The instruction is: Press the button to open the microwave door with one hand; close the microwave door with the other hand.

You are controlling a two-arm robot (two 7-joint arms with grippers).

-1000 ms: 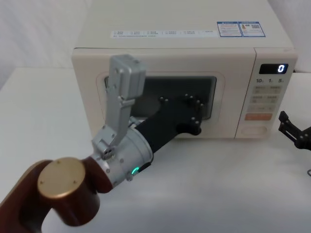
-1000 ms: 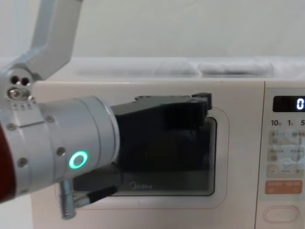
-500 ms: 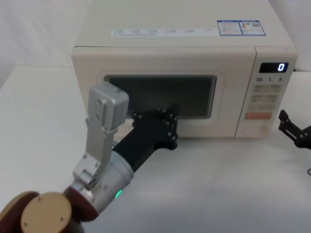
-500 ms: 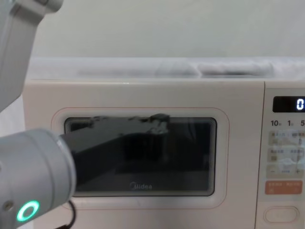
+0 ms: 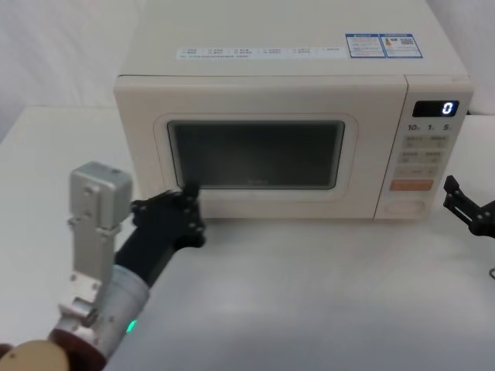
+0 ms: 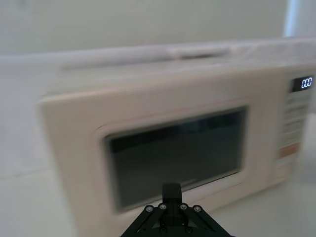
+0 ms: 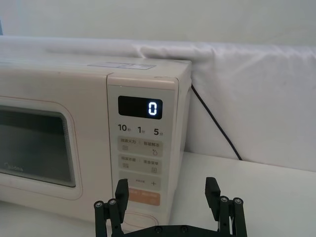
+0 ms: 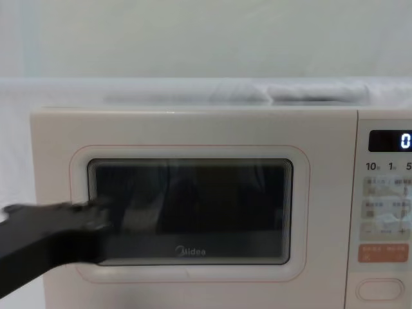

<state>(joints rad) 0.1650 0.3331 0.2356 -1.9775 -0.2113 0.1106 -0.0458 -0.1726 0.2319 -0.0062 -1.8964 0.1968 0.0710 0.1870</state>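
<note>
The microwave door (image 5: 255,154) is shut flush with the cream-white oven, and its dark window and "Midea" logo face me in the chest view (image 8: 193,206). My left gripper (image 5: 189,193), black and shut on nothing, hovers just in front of the door's lower left corner; in the left wrist view its joined fingertips (image 6: 171,188) point at the door (image 6: 177,148). The button (image 5: 406,208), a wide oval key, sits under the orange key at the bottom of the control panel (image 8: 381,289). My right gripper (image 5: 453,197) hangs open right of the panel, its fingers (image 7: 121,190) spread in front of the panel's lower keys.
The microwave's display (image 7: 140,107) reads 0. A black power cable (image 7: 215,123) runs down the white wall behind the oven's right side. White tabletop (image 5: 309,294) stretches in front of the oven.
My left arm has drawn back from the middle of the door window, down and to the left. The door stays shut. The right gripper has not moved.
</note>
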